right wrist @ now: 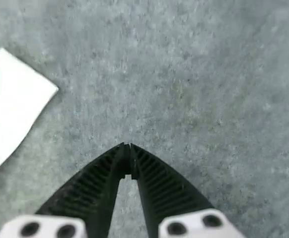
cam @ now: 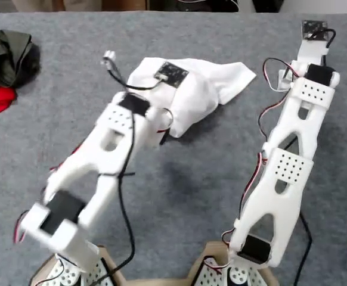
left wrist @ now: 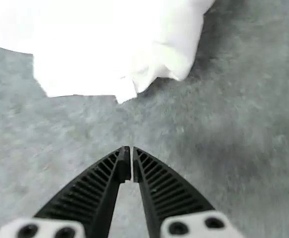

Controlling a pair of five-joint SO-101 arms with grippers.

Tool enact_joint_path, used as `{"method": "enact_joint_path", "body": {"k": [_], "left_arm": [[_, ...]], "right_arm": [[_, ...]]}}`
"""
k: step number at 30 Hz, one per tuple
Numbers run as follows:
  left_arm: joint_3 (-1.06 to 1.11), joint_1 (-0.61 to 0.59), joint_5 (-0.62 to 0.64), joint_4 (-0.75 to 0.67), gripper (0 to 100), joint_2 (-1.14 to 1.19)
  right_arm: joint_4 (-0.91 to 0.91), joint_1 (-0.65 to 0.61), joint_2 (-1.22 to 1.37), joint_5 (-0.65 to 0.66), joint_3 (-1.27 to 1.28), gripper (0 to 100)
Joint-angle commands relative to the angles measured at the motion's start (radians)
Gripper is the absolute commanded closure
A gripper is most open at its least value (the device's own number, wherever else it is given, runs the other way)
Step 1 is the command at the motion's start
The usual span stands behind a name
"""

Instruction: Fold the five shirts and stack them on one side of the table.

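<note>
Now my left gripper (left wrist: 127, 166) is pinched shut on nothing over the grey felt-covered table (left wrist: 244, 124), near the crumpled white cloth shirt (left wrist: 109, 44). My right gripper (right wrist: 128, 163) is also closed and empty, with a corner of the shirt beside it. A dark green and red clothing heap (cam: 5, 62) lies well apart.

Place: looks like a robotics lab or a hobby test rig, not a home
Bench (cam: 179, 202): grey felt-like cover, wooden mounts (cam: 155, 282) at the near edge
Hardware: white plastic left arm (cam: 102, 155) and right arm (cam: 290, 155), loose wires (cam: 124, 202), a bare little circuit board (cam: 314, 28)
</note>
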Motion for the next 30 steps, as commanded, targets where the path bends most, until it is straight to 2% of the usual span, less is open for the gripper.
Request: {"method": "enact_joint_path", "body": {"k": [1,5,10,14,20,22,26,30], "left_arm": [[-0.206,0.008,0.041,-0.021,92,0.139],[-0.416,0.009,0.129,-0.018,84,0.305],[-0.603,0.017,0.23,-0.012,81,0.429],[-0.671,0.037,0.279,-0.012,81,0.449],[-0.689,0.049,0.281,-0.014,81,0.452],[-0.689,0.049,0.281,-0.014,84,0.452],[-0.687,0.028,0.281,-0.012,99,0.453],[-0.703,-0.021,0.282,0.026,98,0.446]], "right_arm": [[-0.015,0.012,-0.007,-0.011,-0.048,99.1],[-0.017,0.012,0.021,-0.003,-0.058,99.1],[-0.018,0.012,0.028,-0.002,-0.059,99.1],[-0.018,0.01,0.03,-0.002,-0.059,99.1],[-0.025,0.01,0.031,-0.002,-0.059,99.1],[-0.025,0.01,0.031,-0.002,-0.059,99.1],[-0.025,0.01,0.031,-0.002,-0.059,99.1],[-0.026,0.01,0.03,-0.002,-0.059,99.1]]}}
